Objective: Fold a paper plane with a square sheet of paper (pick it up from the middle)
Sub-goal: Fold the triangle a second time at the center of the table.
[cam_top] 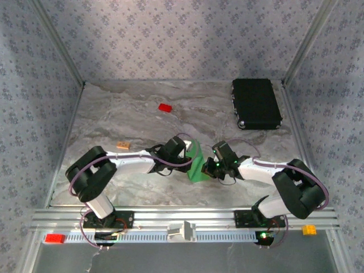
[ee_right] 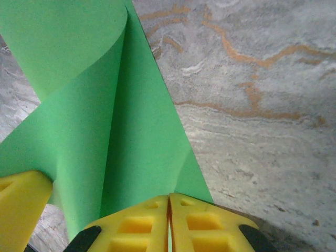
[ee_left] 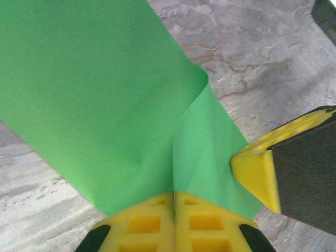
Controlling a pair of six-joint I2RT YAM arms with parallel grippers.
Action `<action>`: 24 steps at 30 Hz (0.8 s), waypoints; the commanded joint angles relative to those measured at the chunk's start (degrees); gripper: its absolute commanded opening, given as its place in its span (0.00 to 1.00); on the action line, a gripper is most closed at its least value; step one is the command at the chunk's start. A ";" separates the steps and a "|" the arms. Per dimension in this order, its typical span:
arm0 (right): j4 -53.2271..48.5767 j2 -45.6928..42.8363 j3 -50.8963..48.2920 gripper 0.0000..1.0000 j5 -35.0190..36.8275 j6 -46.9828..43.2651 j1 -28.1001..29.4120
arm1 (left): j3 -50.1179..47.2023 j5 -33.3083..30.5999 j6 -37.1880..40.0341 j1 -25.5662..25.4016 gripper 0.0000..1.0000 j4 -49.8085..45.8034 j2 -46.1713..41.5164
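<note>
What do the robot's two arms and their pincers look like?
The left arm and right arm are alike: white tubes between chunky black joints, with a thin purple cable looping along each. Small green lights glow on the right one. The left gripper and right gripper have bright yellow fingers with square recesses, on black mounts.

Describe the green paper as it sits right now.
The paper is thin, matte, bright green and plain. It is bent over on itself in a soft curl, not pressed flat. The left end effector is shut on an edge and the right end effector is slightly open at another, and it stands up between them.
</note>
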 commanded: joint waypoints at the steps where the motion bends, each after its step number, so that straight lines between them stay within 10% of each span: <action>1: -4.23 0.12 -1.00 0.11 2.52 0.78 0.45 | -0.02 0.81 0.73 0.45 0.02 -0.09 1.17; 24: 1.96 -1.83 0.11 0.15 1.06 1.69 3.39 | -2.15 2.19 -2.67 0.48 0.03 2.26 2.76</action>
